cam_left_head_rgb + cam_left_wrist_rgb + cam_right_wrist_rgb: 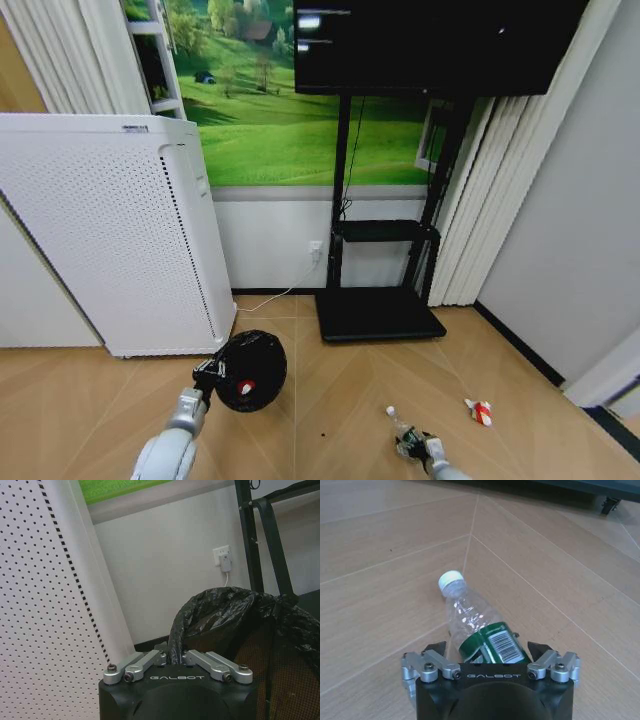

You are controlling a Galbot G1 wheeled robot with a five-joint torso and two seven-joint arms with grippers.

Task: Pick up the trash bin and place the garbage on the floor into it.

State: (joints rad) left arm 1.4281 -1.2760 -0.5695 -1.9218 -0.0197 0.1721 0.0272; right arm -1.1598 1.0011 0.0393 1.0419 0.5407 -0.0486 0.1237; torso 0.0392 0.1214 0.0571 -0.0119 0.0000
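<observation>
The trash bin [255, 362], black wire mesh with a black bag liner, is beside the white appliance. My left gripper [208, 375] is shut on its rim; in the left wrist view the fingers [175, 655] pinch the liner's edge on the bin [235, 625]. A red-and-white item [245, 386] shows inside the bin. A clear bottle [400, 425] with a green label lies on the floor. My right gripper [487, 650] is open, its fingers on either side of the bottle [480, 625]. A red-and-white wrapper [480, 410] lies further right.
A tall white perforated appliance [110, 240] stands at the left against the wall. A black TV stand with a flat base [378, 315] is straight ahead, with a wall socket [223, 558] and cable beside it. Open wooden floor lies between the bin and the bottle.
</observation>
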